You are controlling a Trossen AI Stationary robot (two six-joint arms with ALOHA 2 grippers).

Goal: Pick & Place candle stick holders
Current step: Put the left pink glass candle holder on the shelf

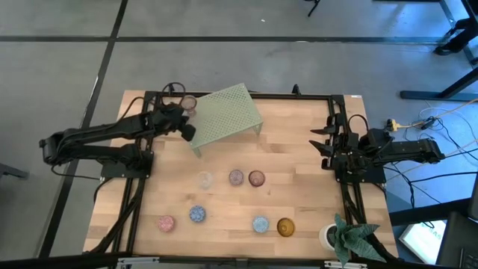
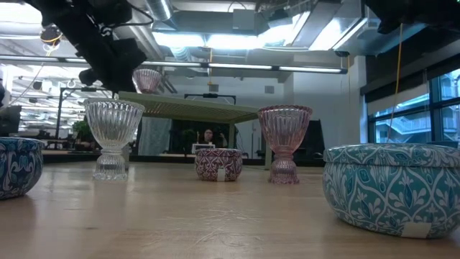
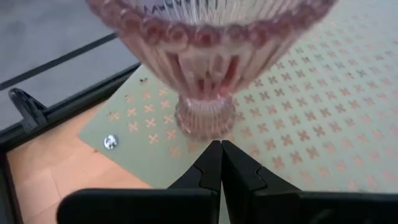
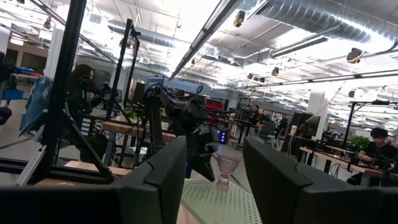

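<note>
A pink stemmed glass cup [image 3: 205, 56] stands upright by its foot on the left corner of the pale green perforated rack [image 1: 228, 112]; it also shows in the high view [image 1: 189, 103] and the low view [image 2: 147, 79]. My left gripper [image 3: 221, 146] is shut, its tips right beside the cup's foot; in the high view [image 1: 184, 127] it is over the rack's left end. Several small cups stand on the table: clear [image 1: 205, 179], mauve [image 1: 236, 177], pink [image 1: 166, 223], blue [image 1: 197, 214], amber [image 1: 285, 226]. My right gripper [image 1: 320, 142] is open and empty at the right edge. My left gripper's shut fingertips [image 3: 211, 155] stand next to the foot [image 3: 205, 121] of the pink stemmed cup, coming at it on a slant just above the rack top. Whether they touch the foot, I cannot tell. The cup stands upright on the rack.
A white pot with a green plant [image 1: 336, 235] stands at the near right corner. The rack's legs stand on the far part of the table. Bare wood lies between the rack and the row of cups. A black frame [image 1: 299, 96] runs around the table.
</note>
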